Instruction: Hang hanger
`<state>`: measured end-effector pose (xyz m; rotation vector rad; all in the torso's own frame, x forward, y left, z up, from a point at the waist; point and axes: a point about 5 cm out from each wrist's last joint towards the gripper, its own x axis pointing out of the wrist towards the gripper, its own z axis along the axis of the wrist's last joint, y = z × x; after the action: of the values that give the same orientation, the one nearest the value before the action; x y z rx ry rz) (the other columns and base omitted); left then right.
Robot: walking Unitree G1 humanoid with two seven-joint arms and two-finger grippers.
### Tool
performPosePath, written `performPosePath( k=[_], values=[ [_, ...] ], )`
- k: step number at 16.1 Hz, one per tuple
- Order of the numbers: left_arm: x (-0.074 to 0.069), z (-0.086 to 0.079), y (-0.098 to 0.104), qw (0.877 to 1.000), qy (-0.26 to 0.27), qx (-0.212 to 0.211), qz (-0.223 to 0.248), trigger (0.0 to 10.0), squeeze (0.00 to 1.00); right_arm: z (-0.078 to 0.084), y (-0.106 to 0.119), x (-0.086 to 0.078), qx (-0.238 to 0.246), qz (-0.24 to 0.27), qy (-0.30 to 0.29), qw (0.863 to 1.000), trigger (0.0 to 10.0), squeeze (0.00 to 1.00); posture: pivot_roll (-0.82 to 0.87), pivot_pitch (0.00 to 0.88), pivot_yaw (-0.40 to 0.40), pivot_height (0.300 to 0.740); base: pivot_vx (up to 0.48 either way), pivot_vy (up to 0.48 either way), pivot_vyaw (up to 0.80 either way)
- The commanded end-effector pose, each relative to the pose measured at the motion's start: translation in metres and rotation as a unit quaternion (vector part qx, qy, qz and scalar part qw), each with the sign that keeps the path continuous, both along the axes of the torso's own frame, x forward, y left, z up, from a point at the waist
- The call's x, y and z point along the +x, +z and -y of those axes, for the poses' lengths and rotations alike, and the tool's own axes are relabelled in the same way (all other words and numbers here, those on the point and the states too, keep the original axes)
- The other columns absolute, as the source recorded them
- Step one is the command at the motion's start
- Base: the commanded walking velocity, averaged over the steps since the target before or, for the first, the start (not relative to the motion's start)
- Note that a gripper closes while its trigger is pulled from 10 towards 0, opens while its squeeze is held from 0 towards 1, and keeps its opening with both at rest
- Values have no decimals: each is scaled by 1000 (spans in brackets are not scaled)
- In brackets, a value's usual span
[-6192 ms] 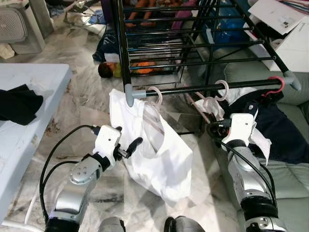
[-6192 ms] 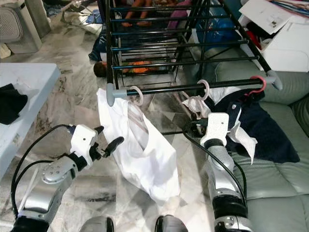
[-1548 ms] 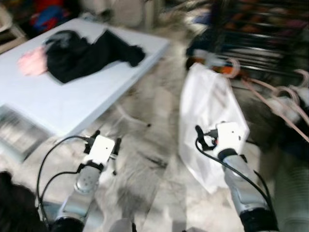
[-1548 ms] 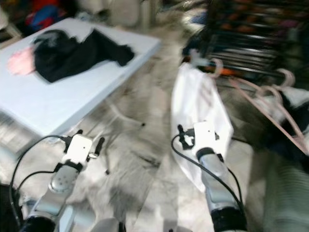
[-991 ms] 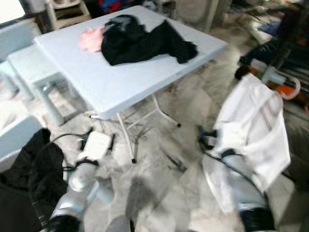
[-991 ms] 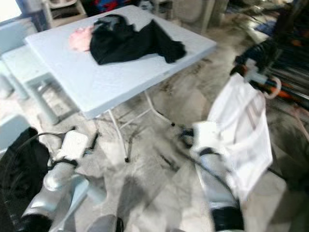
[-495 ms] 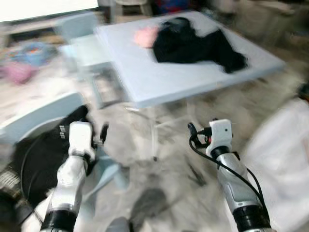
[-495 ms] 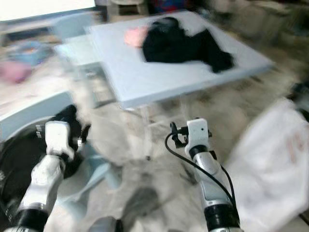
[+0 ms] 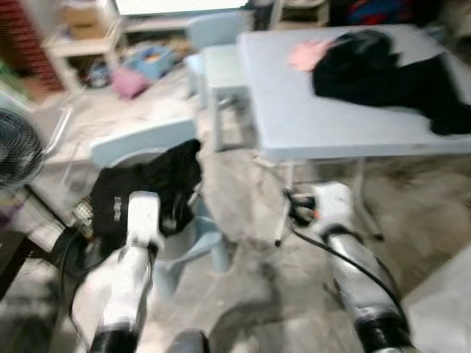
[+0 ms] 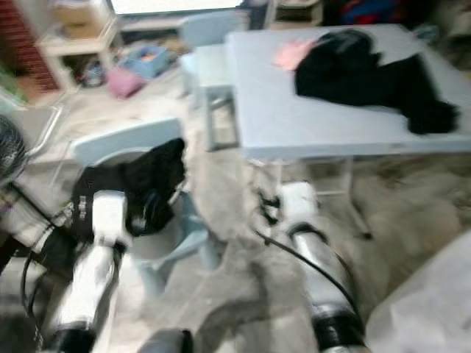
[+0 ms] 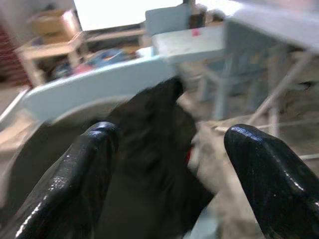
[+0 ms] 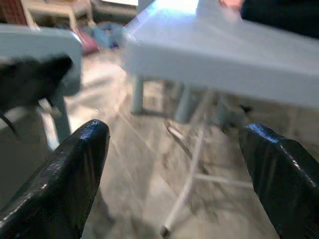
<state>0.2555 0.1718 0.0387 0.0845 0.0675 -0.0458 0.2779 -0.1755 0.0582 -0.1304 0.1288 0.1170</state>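
On table [image 9: 309, 118], blurred dark clothes [image 9: 383, 73]

A pale blue tabletop [image 9: 309, 118] stands ahead on thin folding legs [image 12: 192, 174], a black garment [image 9: 383, 73] and a pink cloth [image 9: 309, 53] heaped at its far side, its near left part bare. A light blue chair [image 9: 147, 147] draped with dark clothing [image 9: 147, 191] blocks the left. Between chair and tabletop runs an open strip of marble floor [image 9: 257, 279]. A fan [image 9: 15, 154] stands at far left.
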Motion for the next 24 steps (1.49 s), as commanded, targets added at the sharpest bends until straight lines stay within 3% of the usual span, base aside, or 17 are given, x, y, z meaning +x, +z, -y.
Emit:
performPosePath(
  k=[1, 7, 13, 16, 24],
  values=[
    [-2, -15, 14, 999, 29, 17, 29, 10000, 0, 0, 2, 1, 8, 6, -4, 1000, 10000, 0, 21, 0, -26, 740, 0, 0, 0],
    [-15, -52, 2, 995, 75, 60, -30, 10000, 0, -7, 6, -4, 16, 0, 15, 1000, 10000, 0, 29, 22, -58, 740, 0, 0, 0],
    [-6, -58, 9, 995, 63, 72, -32, 10000, 0, -7, 10, -11, 23, 0, 17, 1000, 10000, 0, 10, 34, -40, 740, 0, 0, 0],
    [-7, -58, 15, 996, 51, 71, -24, 10000, 0, -14, 14, -15, 23, 5, 32, 999, 10000, 0, 21, 57, -43, 740, 87, 0, 754],
    [-7, -65, 23, 996, 42, 73, -21, 10000, 0, -16, 18, -1, 36, 8, 25, 999, 10000, 0, 60, 39, -45, 740, 344, 0, 67]
  ],
)
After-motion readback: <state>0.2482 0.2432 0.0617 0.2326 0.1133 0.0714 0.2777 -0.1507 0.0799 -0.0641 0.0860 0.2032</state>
